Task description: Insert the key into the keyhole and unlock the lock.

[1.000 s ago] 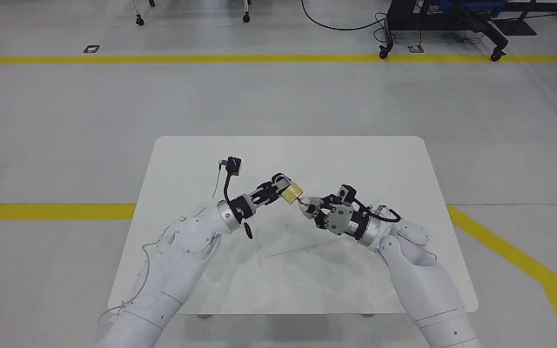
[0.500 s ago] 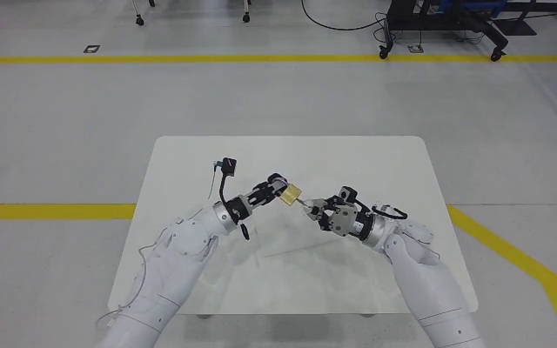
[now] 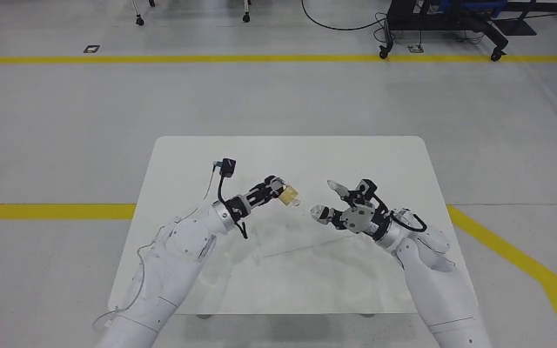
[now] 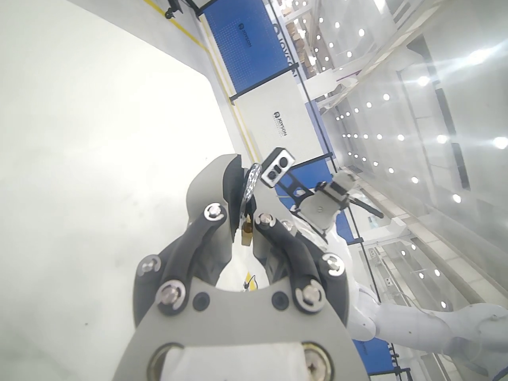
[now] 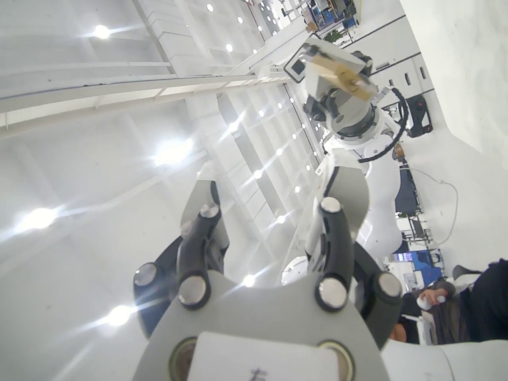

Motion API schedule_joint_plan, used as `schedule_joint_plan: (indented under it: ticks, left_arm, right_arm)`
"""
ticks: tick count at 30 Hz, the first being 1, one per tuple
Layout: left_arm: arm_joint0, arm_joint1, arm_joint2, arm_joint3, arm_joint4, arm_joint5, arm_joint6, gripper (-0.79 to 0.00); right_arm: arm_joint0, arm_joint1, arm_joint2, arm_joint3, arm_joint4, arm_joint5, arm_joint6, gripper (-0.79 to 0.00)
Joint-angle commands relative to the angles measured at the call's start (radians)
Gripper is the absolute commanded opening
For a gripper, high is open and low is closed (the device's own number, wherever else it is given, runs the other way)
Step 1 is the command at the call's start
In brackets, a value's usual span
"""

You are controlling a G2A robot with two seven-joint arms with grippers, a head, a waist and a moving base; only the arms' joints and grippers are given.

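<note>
While the lock point(image 3: 290, 193) was held pinched in the left claw point(image 3: 280, 188) above the desk point(image 3: 374, 161), the right claw point(image 3: 324, 198) was spread empty nearby; the key point(image 5: 373, 91), seemingly seated unsupported in the lock, could be shaken loose.

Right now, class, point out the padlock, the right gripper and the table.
padlock point(image 3: 289, 193), top view, on its brass body.
right gripper point(image 3: 327, 198), top view, midway between its spread fingertips.
table point(image 3: 365, 157), top view, on its bare white top.

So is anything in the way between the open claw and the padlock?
Nothing visible. The right claw is open, with only air above the table between it and the padlock held in the left claw.
</note>
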Motion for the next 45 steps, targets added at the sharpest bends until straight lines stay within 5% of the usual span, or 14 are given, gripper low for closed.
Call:
schedule_joint_plan:
  ticks: [1, 8, 19, 23, 25, 29, 34, 45]
  left_arm:
    - [-0.008, -0.003, 0.027, 0.001, 0.070, 0.064, 0.013, -0.785]
    - [-0.063, -0.029, 0.140, 0.046, 0.240, 0.233, 0.045, -0.785]
    - [-0.150, -0.084, 0.249, 0.189, 0.265, 0.257, 0.086, -0.785]
    - [-0.165, -0.098, 0.267, 0.231, 0.275, 0.257, 0.097, -0.237]
    - [-0.170, -0.102, 0.269, 0.247, 0.274, 0.252, 0.101, -0.071]
    - [-0.169, -0.102, 0.251, 0.256, 0.273, 0.238, 0.117, -0.022]
    - [-0.123, -0.070, 0.182, 0.163, 0.340, 0.233, 0.153, -0.022]
    - [0.099, 0.030, -0.073, -0.241, 0.612, 0.359, 0.162, -0.062]
  right_arm:
    - [-0.023, 0.006, 0.032, -0.014, -0.006, -0.037, 0.021, 0.000]
    - [-0.076, 0.014, 0.098, -0.048, 0.014, -0.125, 0.021, 0.000]
    - [-0.076, 0.014, 0.098, -0.048, 0.014, -0.125, 0.021, 0.000]
    - [-0.076, 0.014, 0.098, -0.048, 0.014, -0.125, 0.021, 0.000]
    - [-0.076, 0.014, 0.098, -0.048, 0.014, -0.125, 0.021, 0.000]
    - [-0.076, 0.014, 0.098, -0.048, 0.014, -0.125, 0.021, 0.000]
    - [-0.076, 0.014, 0.098, -0.048, 0.014, -0.125, 0.021, 0.000]
    - [-0.076, 0.014, 0.098, -0.048, 0.014, -0.125, 0.021, 0.000]
